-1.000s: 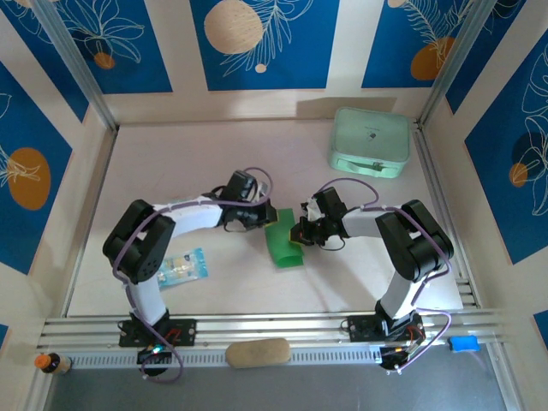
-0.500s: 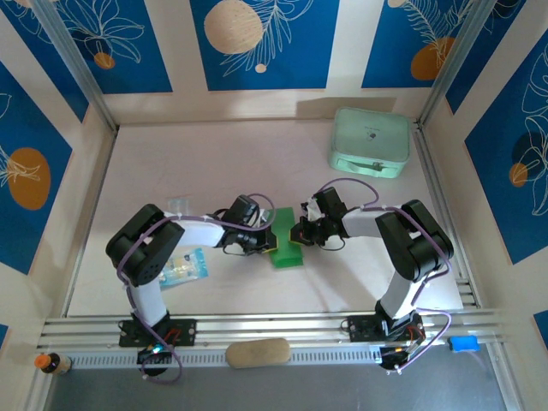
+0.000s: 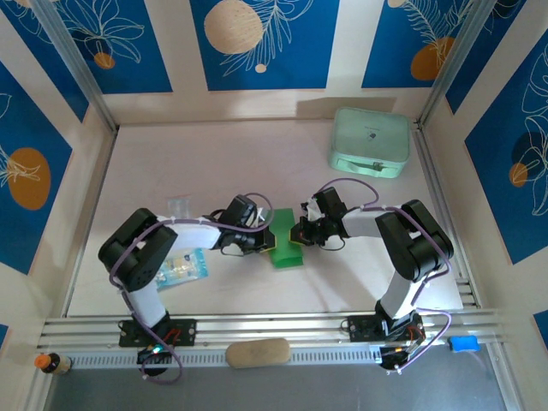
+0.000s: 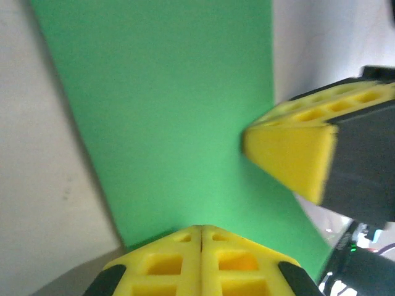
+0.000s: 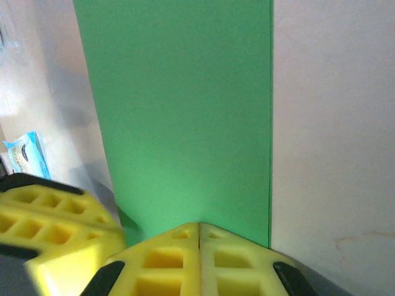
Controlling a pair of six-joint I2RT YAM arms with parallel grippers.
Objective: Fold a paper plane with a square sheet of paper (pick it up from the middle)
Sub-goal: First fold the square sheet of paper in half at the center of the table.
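Note:
The bright green sheet of paper [image 3: 285,241] lies on the table between the two arms, folded into a narrow rectangle. My left gripper [image 3: 267,243] is shut, its yellow tips resting on the paper's left long edge [image 4: 173,111]. My right gripper [image 3: 297,233] is shut too, tips down on the right side of the paper [image 5: 185,111]. In the left wrist view my left gripper [image 4: 202,228] has its jaws pressed together, and a right finger [image 4: 290,154] shows across the paper. In the right wrist view my right gripper [image 5: 199,225] is equally closed, with a left finger [image 5: 49,216] at the lower left.
A pale mint-green case [image 3: 370,141] stands at the back right. A clear packet with blue print [image 3: 181,267] lies by the left arm, and a small clear item [image 3: 178,205] behind it. A tan oblong piece [image 3: 257,352] rests on the front rail.
The left gripper swung down from the paper's far end to its left edge. The paper went from a curled loop to a flat folded strip. The right arm stayed put.

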